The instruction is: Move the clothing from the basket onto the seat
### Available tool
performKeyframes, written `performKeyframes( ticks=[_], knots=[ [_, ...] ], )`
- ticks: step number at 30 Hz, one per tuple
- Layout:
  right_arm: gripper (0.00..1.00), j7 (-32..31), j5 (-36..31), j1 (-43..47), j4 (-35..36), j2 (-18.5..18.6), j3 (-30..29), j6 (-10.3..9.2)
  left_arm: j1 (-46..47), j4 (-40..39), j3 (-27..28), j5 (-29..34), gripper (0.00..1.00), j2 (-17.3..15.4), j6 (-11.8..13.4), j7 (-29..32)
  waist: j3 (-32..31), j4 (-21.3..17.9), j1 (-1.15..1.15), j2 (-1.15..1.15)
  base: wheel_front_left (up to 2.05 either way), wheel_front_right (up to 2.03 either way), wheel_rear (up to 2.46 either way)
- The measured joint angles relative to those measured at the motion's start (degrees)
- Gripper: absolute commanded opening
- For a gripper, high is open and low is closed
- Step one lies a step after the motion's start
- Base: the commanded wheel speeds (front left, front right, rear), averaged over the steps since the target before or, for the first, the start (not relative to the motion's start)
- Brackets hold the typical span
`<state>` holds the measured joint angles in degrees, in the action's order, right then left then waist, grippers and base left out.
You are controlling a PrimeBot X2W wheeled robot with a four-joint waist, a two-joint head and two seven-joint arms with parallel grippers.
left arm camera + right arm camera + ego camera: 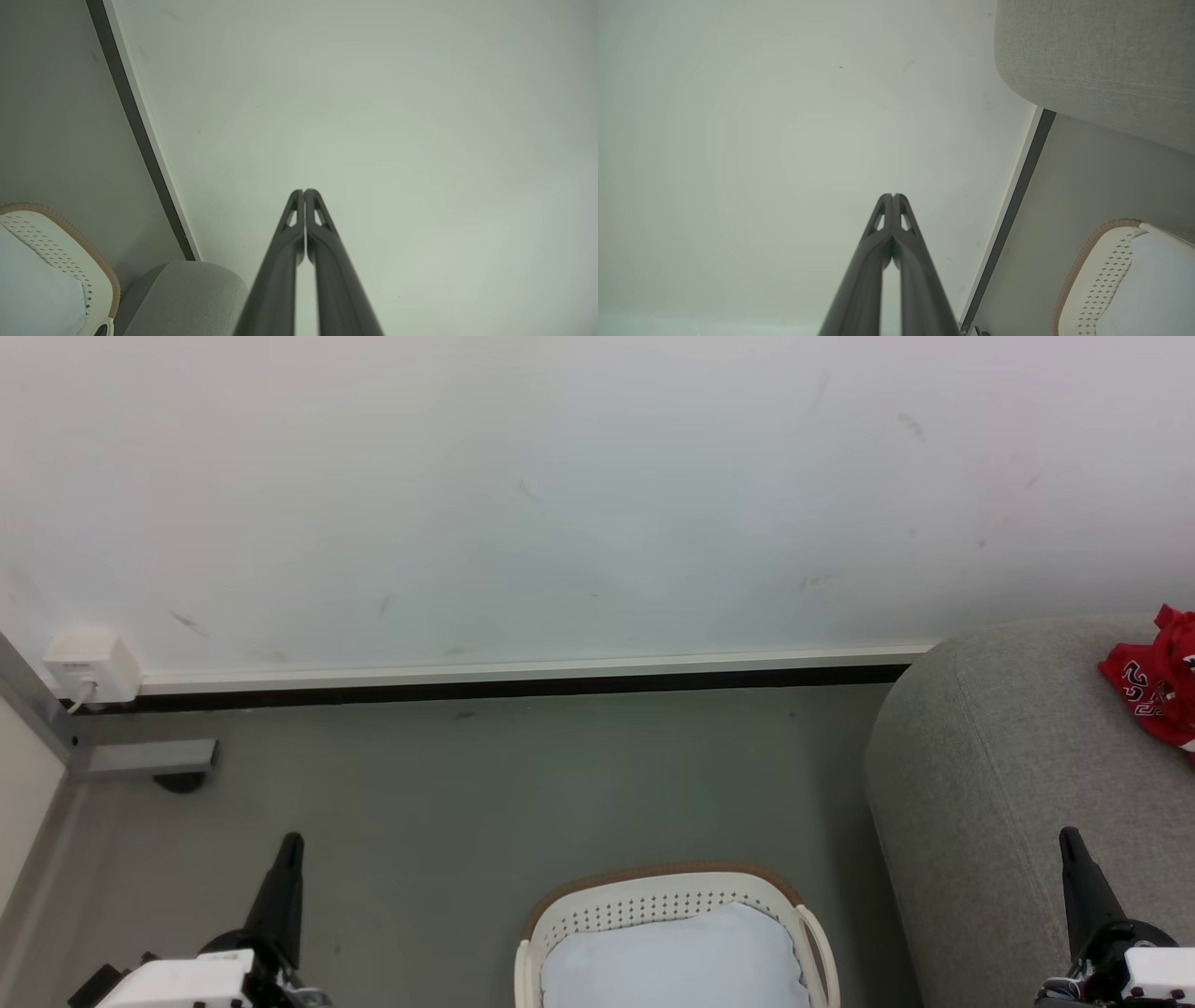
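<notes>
Head view | crumpled jersey point(1158, 686) on rounded fabric sofa point(990, 775) | perforated basket point(653, 905) | left tool point(292, 841), right tool point(1067, 834) far apart

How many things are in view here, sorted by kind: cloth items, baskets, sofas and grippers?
Cloth items: 2, the red jersey on the sofa and the pale cloth in the basket
Baskets: 1
Sofas: 1
Grippers: 2, the left gripper and the right gripper, both shut
Total: 6
</notes>
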<state>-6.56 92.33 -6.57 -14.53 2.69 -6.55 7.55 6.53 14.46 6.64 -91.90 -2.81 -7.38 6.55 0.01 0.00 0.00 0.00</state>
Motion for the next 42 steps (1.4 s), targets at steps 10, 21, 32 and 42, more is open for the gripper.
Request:
performKeyframes(
  ticks=[10,21,32,42],
  knots=[
    [0.00,0.0,0.0,0.0,0.0,0.0,0.0,0.00,0.0,0.0,0.0,0.0,0.00,0.0,0.0,0.0,0.0,0.0,0.00,0.00,0.00,0.00,0.00],
    [0.00,0.0,0.0,0.0,0.0,0.0,0.0,0.00,0.0,0.0,0.0,0.0,0.00,0.0,0.0,0.0,0.0,0.0,0.00,0.00,0.00,0.00,0.00],
    [0.00,0.0,0.0,0.0,0.0,0.0,0.0,0.00,0.0,0.0,0.0,0.0,0.00,0.0,0.0,0.0,0.0,0.0,0.00,0.00,0.00,0.00,0.00],
    [0.00,0.0,0.0,0.0,0.0,0.0,0.0,0.00,0.0,0.0,0.0,0.0,0.00,0.0,0.0,0.0,0.0,0.0,0.00,0.00,0.00,0.00,0.00]
  ],
)
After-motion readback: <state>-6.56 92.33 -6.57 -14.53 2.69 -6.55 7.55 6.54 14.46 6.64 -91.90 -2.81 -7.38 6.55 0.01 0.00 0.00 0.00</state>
